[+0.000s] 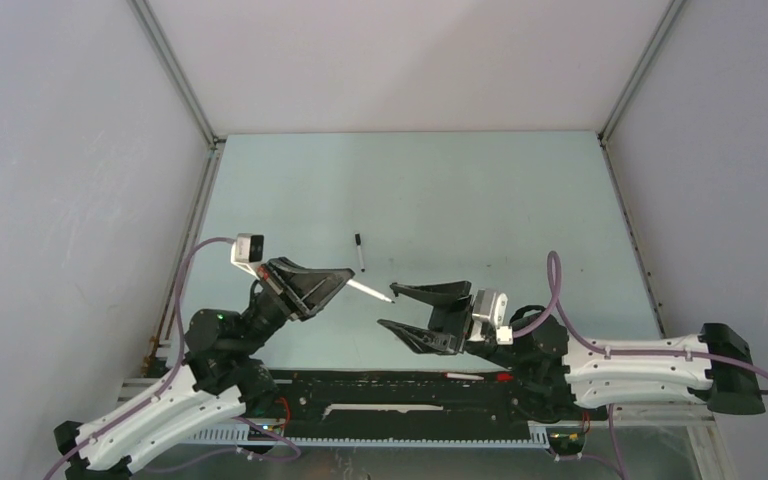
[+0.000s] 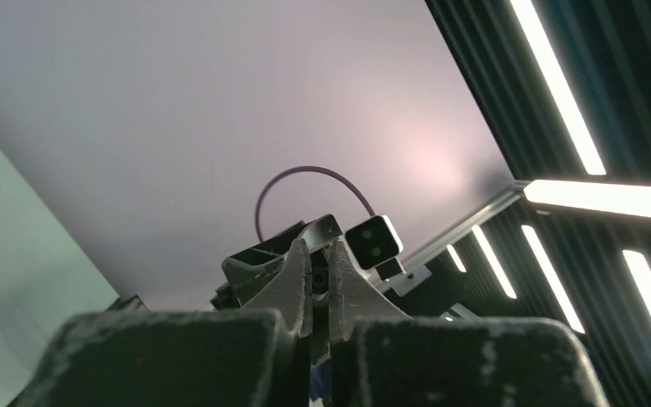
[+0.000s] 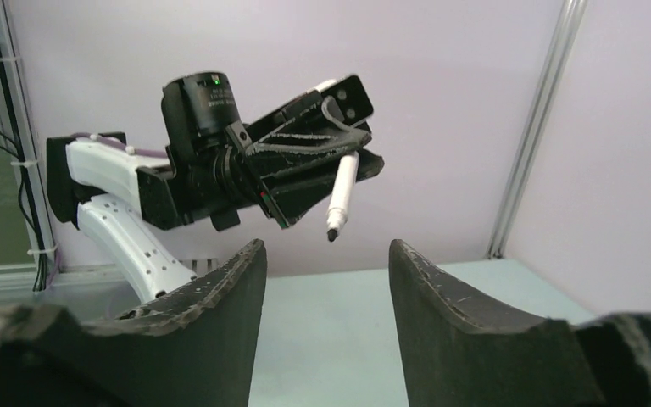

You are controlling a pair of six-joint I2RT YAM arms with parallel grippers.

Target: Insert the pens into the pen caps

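My left gripper (image 1: 346,277) is shut on a white pen (image 1: 370,289), which sticks out to the right and ends in a small black tip. In the right wrist view this pen (image 3: 342,192) hangs slanted from the left gripper (image 3: 352,153), tip down. My right gripper (image 1: 387,307) stands open just right of that tip, level with it, with nothing between its fingers (image 3: 246,280). A second white pen (image 1: 361,257) lies on the table behind them, a black cap (image 1: 358,239) on its far end. In the left wrist view the fingers (image 2: 298,275) are pressed together around something dark.
The pale green table (image 1: 480,210) is walled by grey panels at the left, back and right. A black rail (image 1: 410,395) runs along the near edge between the arm bases, with a short white stick (image 1: 464,376) lying on it. Purple cables (image 1: 556,290) loop off both wrists.
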